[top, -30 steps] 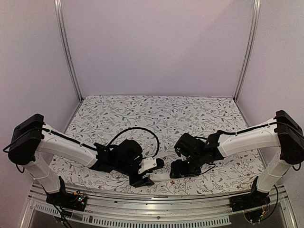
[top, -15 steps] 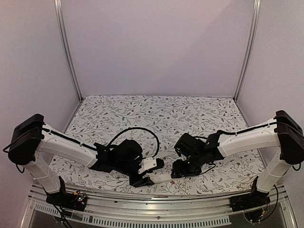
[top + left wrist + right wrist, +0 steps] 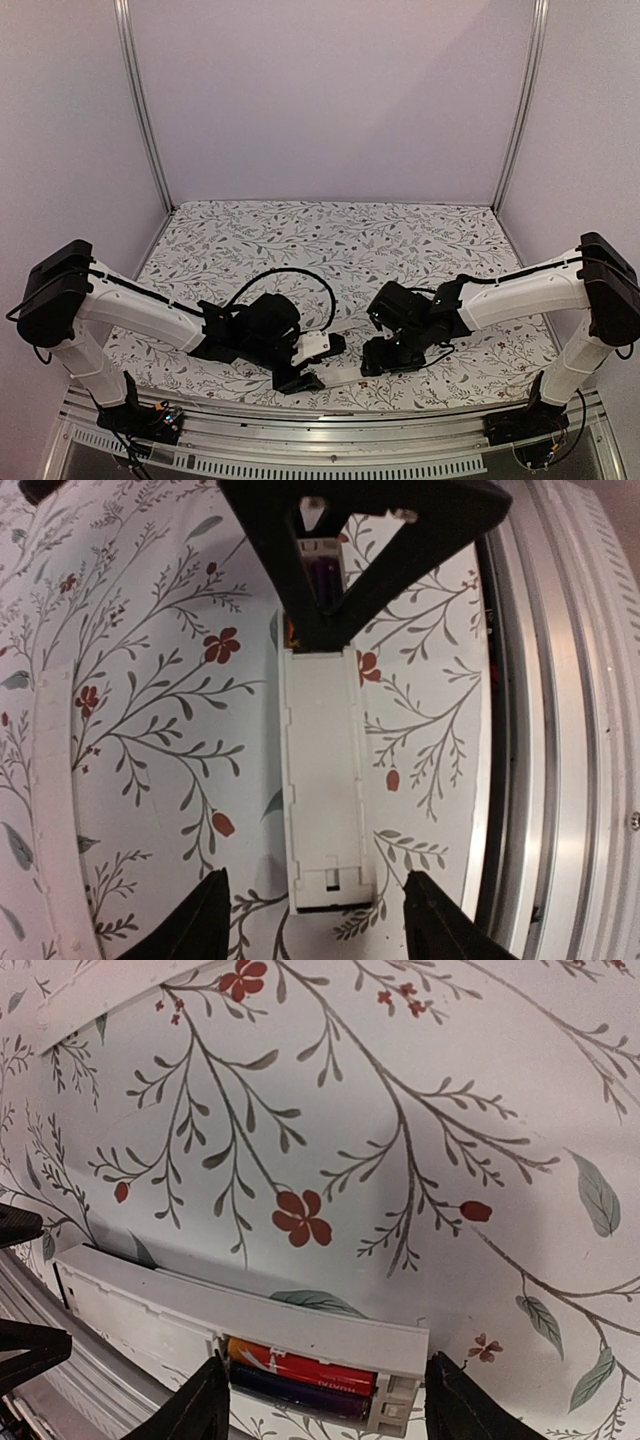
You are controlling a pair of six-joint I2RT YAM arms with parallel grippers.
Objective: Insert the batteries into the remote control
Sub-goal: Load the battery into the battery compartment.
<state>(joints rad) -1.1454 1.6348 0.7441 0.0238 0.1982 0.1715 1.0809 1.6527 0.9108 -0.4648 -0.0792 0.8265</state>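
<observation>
Batteries [image 3: 300, 1370] lie side by side in the open bay at one end of the remote control [image 3: 322, 780], one red and one dark. The remote lies back-up on the flowered tablecloth [image 3: 330, 240], at about 6 o'clock on the table. It is close to the metal rail [image 3: 560, 730] along the near edge and roughly parallel to it.

From where I stand, the two arms reach in low from either side and meet over it.

The left gripper [image 3: 318, 905] is released. Its two fingers stand at 5 and 7 o'clock in its own camera, one on each side of the remote's empty end. Cloth shows in the gap between each finger and the white plastic, so it grips nothing. Seen from that wrist, the remote runs straight up towards 12 o'clock, where the battery end sits under the other arm's fingers.

The right gripper [image 3: 322, 1380] also has its jaws spread, set along the remote's length rather than across it. The loaded part of the bay lies between them. One finger comes down beside the inner end of the batteries and the other just past the remote's end wall. I cannot tell whether either tip is actually pressing on anything, and it holds nothing.

A thin white cover strip [image 3: 50, 810] lies flat on the cloth at 9 o'clock in the left wrist's view. It is apart from the remote and roughly parallel to it.
</observation>
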